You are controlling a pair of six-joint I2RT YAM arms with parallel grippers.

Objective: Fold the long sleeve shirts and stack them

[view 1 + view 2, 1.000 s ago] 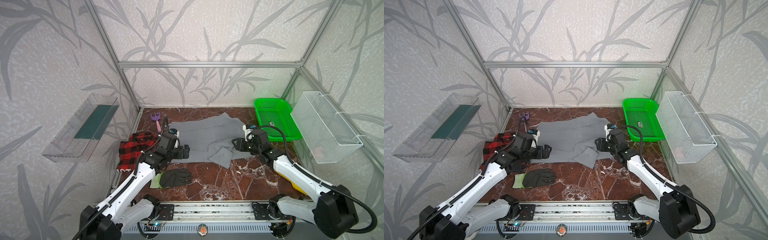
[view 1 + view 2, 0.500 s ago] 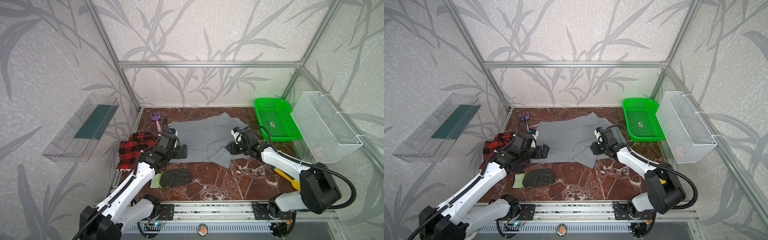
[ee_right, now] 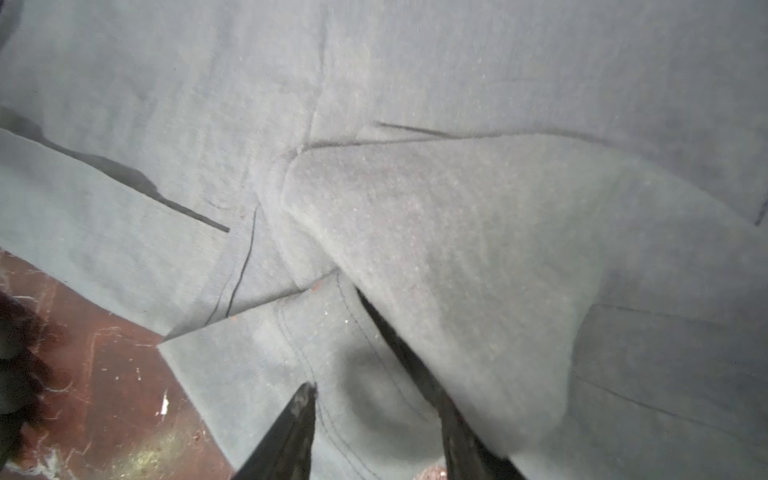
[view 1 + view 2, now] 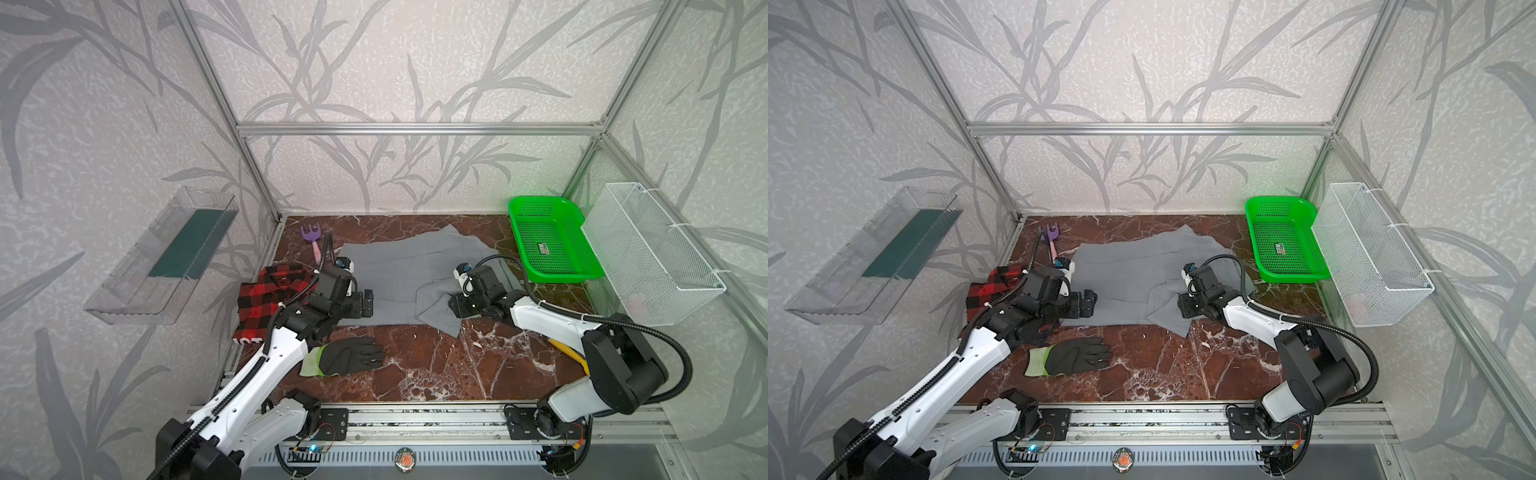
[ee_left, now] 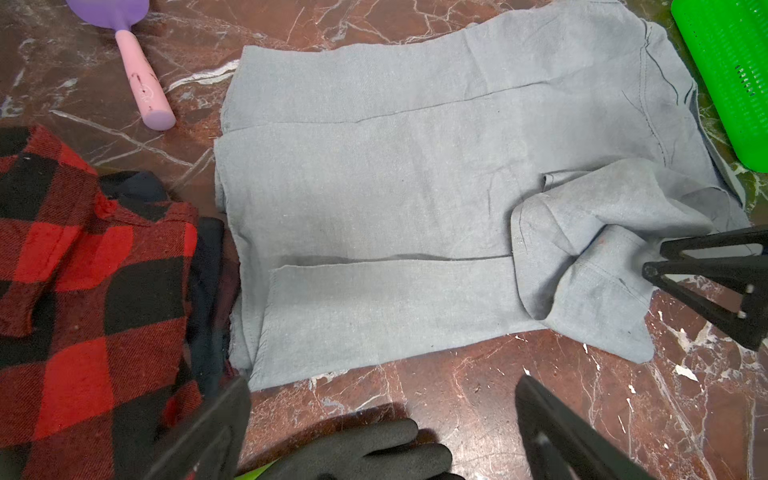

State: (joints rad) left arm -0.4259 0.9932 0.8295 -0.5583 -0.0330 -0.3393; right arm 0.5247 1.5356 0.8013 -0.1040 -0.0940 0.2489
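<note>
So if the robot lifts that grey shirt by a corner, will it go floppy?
Probably floppy: the grey shirt looks thin and lies in soft folds and creases, so it would likely droop. It seems light too: a fold puffs up by the right pincer. Pushed on the smooth marble table, it may just wrinkle.

White arms (image 4: 282,357) with black joints and ribbed black cables (image 4: 648,332) carry the black left gripper (image 4: 368,302) and right gripper (image 4: 452,306).
</note>
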